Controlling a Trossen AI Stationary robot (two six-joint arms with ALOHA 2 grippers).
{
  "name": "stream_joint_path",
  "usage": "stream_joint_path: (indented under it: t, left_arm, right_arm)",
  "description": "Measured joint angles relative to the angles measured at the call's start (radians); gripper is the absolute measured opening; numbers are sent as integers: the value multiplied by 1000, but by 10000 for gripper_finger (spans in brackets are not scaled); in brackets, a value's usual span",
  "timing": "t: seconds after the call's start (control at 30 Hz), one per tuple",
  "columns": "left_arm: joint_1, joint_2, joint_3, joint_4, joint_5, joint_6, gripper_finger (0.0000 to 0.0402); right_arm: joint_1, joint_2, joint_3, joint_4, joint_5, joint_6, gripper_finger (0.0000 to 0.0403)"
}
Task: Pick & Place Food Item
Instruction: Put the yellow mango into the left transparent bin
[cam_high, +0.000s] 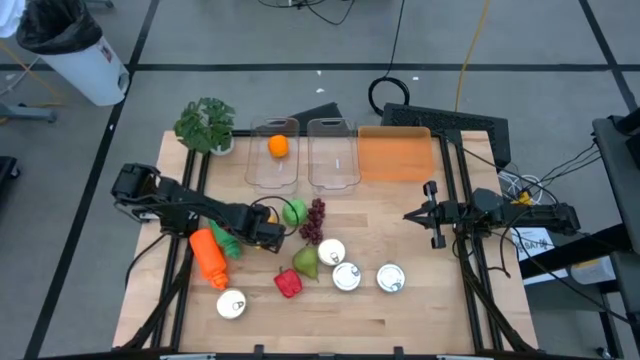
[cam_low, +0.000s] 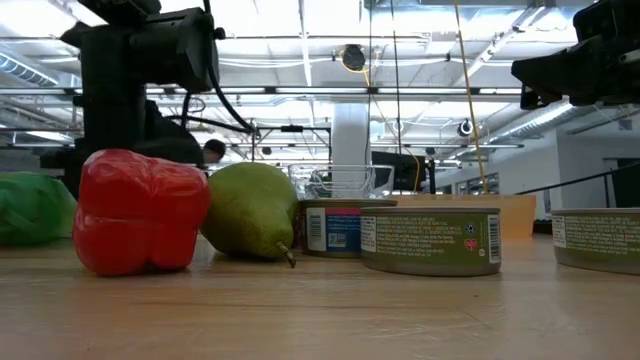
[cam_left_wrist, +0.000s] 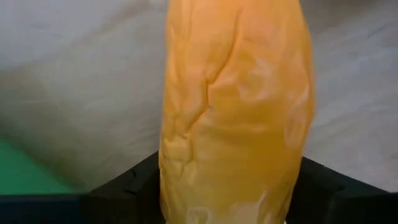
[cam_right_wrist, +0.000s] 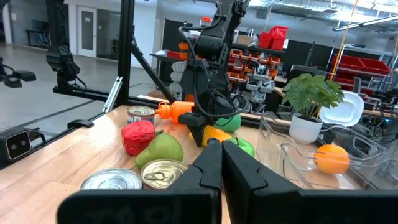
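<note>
A wrinkled yellow-orange food item (cam_left_wrist: 236, 106) lies on the wooden table (cam_high: 420, 320) left of a green apple (cam_high: 294, 210) and dark grapes (cam_high: 314, 220). My left gripper (cam_high: 268, 222) stands over it, pointing down, shut on it. In the right wrist view the item (cam_right_wrist: 216, 134) shows under that gripper (cam_right_wrist: 208, 127). My right gripper (cam_right_wrist: 221, 163) is shut, holds nothing and hovers level at the table's right side (cam_high: 432, 213). An orange (cam_high: 278, 146) lies in a clear container (cam_high: 273, 165) at the back. My left gripper pinches the yellow-orange item between its two fingers, one dark finger (cam_left_wrist: 127, 190) on each of its two long sides (cam_left_wrist: 169, 180). The fingers come from above, pointing down, and lie across the item. Whether the item still rests on the table, I cannot tell.
Close by lie an orange bottle (cam_high: 208, 257), a green pepper (cam_high: 225, 241), a pear (cam_high: 305, 261), a red pepper (cam_high: 288, 283) and several cans (cam_high: 346, 276). A second clear container (cam_high: 333, 155), an orange tray (cam_high: 395, 155) and a potted plant (cam_high: 206, 125) stand at the back.
</note>
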Motion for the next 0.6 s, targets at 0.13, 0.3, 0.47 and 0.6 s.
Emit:
stream_joint_path:
  t: [0.13,0.3,0.47,0.6]
  left_arm:
    - [0,-73,0,-24,-36,1,219]
    - [-10,-168,1,-27,-102,15,213]
    - [-22,-245,2,-18,-214,65,224]
    - [-8,-316,2,-4,-281,97,224]
  right_arm:
    - [0,0,0,0,0,0,0]
    - [0,0,0,0,0,0,0]
    - [0,0,0,0,0,0,0]
    - [0,0,0,0,0,0,0]
